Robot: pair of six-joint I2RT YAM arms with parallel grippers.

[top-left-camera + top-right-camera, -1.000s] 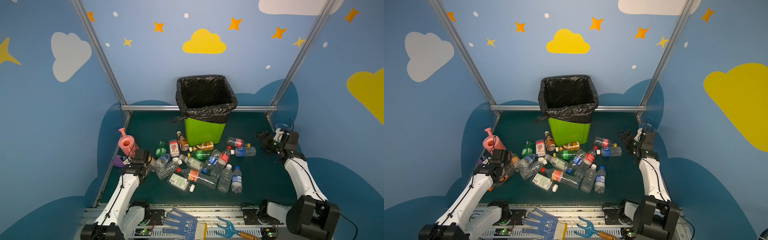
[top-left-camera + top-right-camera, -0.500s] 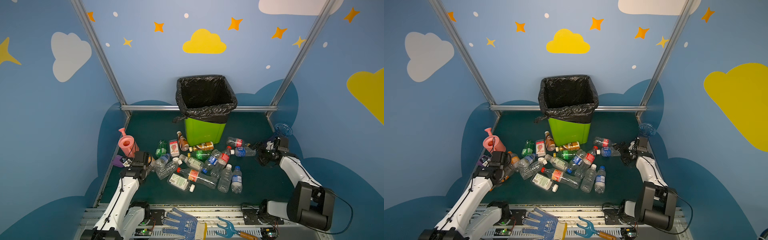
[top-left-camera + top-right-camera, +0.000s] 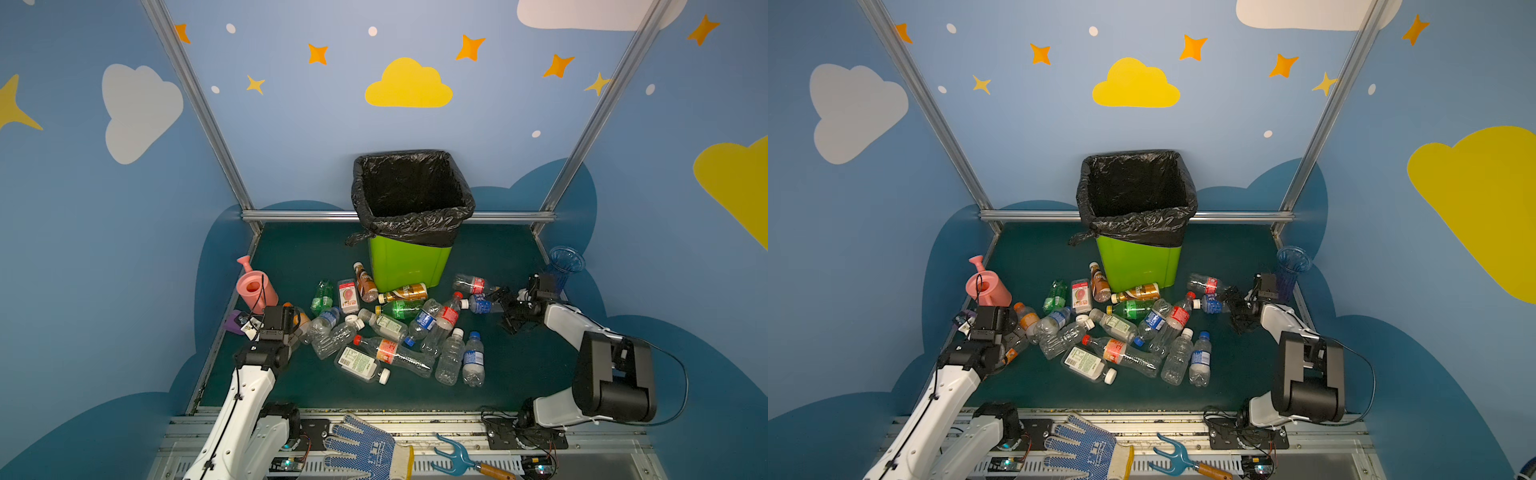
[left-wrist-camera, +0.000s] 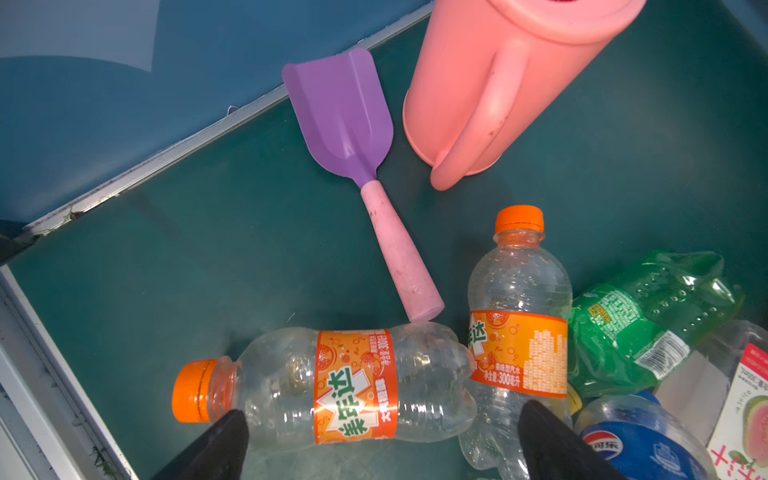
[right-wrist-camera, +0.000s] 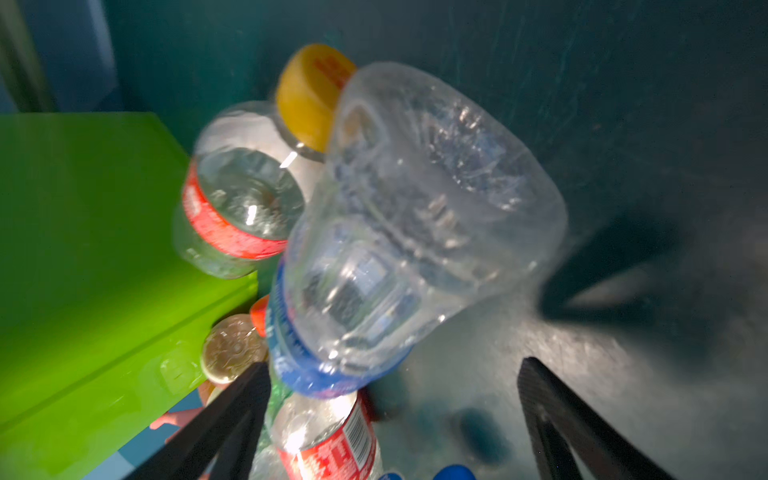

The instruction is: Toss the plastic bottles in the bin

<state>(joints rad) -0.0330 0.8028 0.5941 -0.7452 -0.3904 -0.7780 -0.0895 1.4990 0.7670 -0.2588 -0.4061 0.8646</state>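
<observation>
The bin point(image 3: 409, 266) stands at centre frame in both top views, against the back rail, with its liner open and no bottle visible inside. The plastic bottles point(image 3: 395, 332) lie heaped on the surface just below it in the frame, so each arm can work its own edge of the heap. The left arm point(image 3: 249, 390) extends up from the lower left, wrist pitched down at the heap's left edge, near the pink watering can point(image 3: 255, 289) and purple scoop point(image 4: 345, 120). The left jaws are spread fully and hold nothing. An orange-labelled bottle point(image 4: 353, 386) lies between the tips, lengthwise to the opening, which looks unfavourable for a grasp. The right arm point(image 3: 569, 322) is folded, elbow high at lower right, forearm low and reaching toward centre. The right jaws are wide apart and empty, aimed at the base of a blue-labelled bottle point(image 5: 374, 266); contact cannot be determined.
</observation>
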